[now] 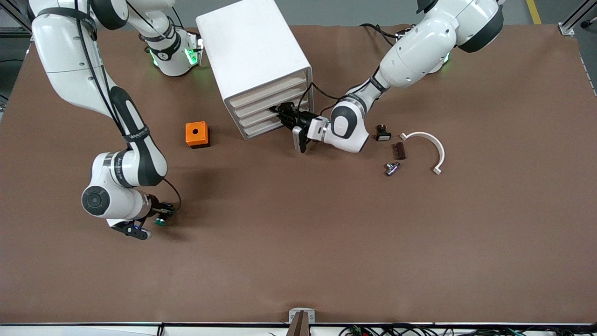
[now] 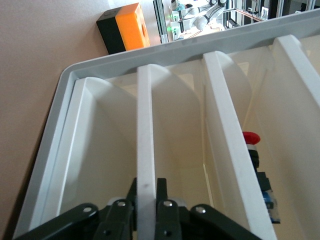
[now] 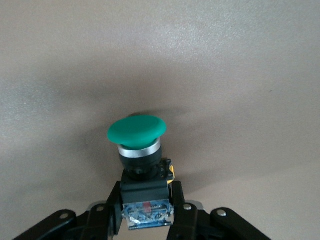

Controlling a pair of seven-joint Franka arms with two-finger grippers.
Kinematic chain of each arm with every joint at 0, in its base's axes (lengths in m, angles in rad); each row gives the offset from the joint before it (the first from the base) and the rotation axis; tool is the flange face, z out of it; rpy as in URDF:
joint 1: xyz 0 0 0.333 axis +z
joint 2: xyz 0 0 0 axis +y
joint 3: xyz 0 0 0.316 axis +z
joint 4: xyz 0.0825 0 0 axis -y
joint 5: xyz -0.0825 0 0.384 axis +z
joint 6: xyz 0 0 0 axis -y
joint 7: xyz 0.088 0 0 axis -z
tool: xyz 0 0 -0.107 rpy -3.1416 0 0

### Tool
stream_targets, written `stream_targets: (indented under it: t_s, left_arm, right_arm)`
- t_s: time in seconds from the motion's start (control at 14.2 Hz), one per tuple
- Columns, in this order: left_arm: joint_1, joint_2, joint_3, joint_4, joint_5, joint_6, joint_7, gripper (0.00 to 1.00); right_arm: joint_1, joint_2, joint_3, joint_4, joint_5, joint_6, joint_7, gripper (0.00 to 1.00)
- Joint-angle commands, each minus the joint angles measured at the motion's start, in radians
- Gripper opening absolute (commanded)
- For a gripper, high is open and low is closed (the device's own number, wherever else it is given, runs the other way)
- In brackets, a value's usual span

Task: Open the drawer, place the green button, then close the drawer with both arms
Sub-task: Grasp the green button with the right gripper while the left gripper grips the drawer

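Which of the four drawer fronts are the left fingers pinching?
The drawer third from the top. The left gripper is shut on its front lip; the other three fronts are untouched.

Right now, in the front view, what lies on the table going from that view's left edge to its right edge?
Right pincer shut on the green button → orange cube → white cabinet → left pincer at the drawer → black button → white curved piece.

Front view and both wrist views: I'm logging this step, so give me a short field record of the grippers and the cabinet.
left gripper: shut on the front lip of a drawer
cabinet: all four drawers in
right gripper: shut on the green button, low over the table
orange cube: on the table beside the cabinet
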Motion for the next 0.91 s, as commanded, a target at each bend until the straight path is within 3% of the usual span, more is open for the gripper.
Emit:
stream_targets:
  t_s: [0.0,0.49,0.84]
  left_arm:
    - [-0.008,0.022,0.017,0.021,-0.019,0.005,0.034,0.00]
    - [-0.008,0.025,0.054,0.067,-0.019,0.005,-0.024,0.00]
    - [0.003,0.031,0.105,0.099,-0.013,0.002,-0.069,0.00]
  right_arm:
    - [0.000,0.000,0.003,0.012,-0.018,-0.004,0.013,0.25]
    - [0.004,-0.011,0.003,0.033,-0.018,-0.017,0.012,0.26]
    - [0.049,-0.091,0.005,0.044,-0.016,-0.151,0.077,0.28]
